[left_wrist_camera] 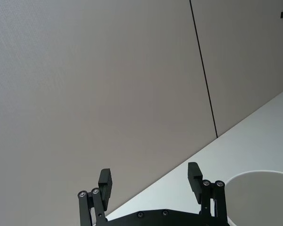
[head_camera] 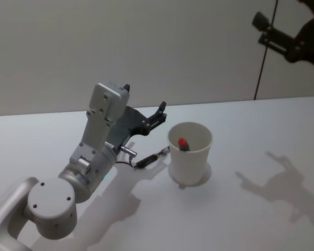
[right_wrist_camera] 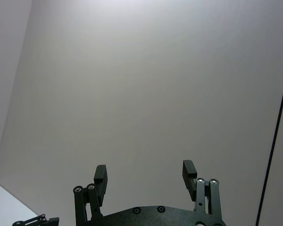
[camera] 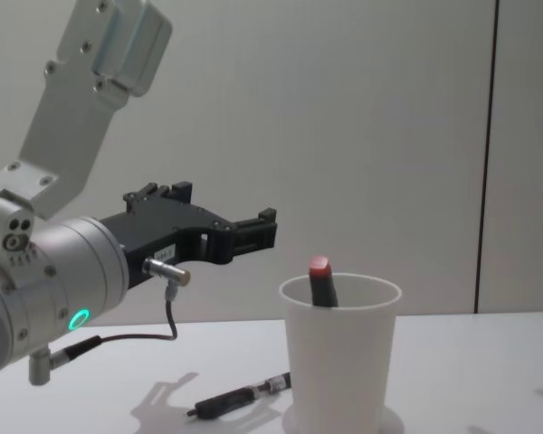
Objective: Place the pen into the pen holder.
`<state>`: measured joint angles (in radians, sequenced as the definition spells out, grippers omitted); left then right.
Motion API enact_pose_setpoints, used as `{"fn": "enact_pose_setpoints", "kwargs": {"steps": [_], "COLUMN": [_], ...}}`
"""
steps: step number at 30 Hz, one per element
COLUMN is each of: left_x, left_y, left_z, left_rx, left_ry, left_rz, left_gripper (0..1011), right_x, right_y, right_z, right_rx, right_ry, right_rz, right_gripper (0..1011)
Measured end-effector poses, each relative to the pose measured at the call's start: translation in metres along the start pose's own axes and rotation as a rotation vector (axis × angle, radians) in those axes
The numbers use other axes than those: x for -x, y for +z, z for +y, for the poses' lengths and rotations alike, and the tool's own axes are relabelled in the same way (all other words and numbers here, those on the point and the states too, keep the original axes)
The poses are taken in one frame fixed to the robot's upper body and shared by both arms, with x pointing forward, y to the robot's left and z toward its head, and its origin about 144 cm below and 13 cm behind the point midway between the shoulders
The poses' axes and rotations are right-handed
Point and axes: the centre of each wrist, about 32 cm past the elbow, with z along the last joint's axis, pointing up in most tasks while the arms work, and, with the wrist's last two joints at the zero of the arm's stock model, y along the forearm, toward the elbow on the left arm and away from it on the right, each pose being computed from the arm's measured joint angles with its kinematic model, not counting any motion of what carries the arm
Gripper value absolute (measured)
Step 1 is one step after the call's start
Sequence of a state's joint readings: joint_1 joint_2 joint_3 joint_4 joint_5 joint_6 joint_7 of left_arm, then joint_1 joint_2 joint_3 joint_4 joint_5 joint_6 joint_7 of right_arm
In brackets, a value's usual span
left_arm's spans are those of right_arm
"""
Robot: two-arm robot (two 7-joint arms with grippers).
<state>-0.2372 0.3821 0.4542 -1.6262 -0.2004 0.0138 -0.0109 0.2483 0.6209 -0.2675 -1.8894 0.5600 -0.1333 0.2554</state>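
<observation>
The pen holder, a white paper cup [head_camera: 190, 157] [camera: 339, 362], stands upright on the white table right of centre. The pen [head_camera: 182, 142] [camera: 322, 282], dark with a red end up, stands inside it and leans on the near rim. My left gripper [head_camera: 159, 116] [camera: 270, 231] [left_wrist_camera: 150, 178] hovers open just left of the cup, above rim height, with nothing between its fingers. The cup's rim [left_wrist_camera: 259, 176] shows at the corner of the left wrist view. My right gripper [head_camera: 260, 30] [right_wrist_camera: 144, 173] hangs open and empty, raised high at the far right.
A slim dark pen-like object [head_camera: 152, 158] [camera: 244, 393] lies flat on the table [head_camera: 251, 219] just left of the cup's base, under the left gripper. A thin cable [camera: 167, 312] loops from the left wrist. A plain wall [head_camera: 146, 47] stands behind.
</observation>
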Motion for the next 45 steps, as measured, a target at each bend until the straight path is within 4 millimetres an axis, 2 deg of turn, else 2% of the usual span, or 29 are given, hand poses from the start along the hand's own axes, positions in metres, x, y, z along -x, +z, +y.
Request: {"fn": "enact_pose_setpoints", "kwargs": {"steps": [15,35,45], "left_x": [0.0,0.0,0.0], "left_y": [0.0,0.0,0.0], "left_z": [0.0,0.0,0.0], "left_rx": [0.0,0.0,0.0], "left_ry": [0.0,0.0,0.0], "left_rz": [0.0,0.0,0.0], "left_gripper": [1001,1001,1001], "right_x": [-0.007,-0.009,-0.027], "right_y": [0.015,0.019,0.011], "right_z": [-0.003,-0.004,0.021], "right_rx": [-0.017,-0.024,-0.041], "right_ry": [-0.026,-0.033,-0.002], "right_rz": [-0.042,-0.056,-0.059], "right_gripper": [1001,1001,1001]}}
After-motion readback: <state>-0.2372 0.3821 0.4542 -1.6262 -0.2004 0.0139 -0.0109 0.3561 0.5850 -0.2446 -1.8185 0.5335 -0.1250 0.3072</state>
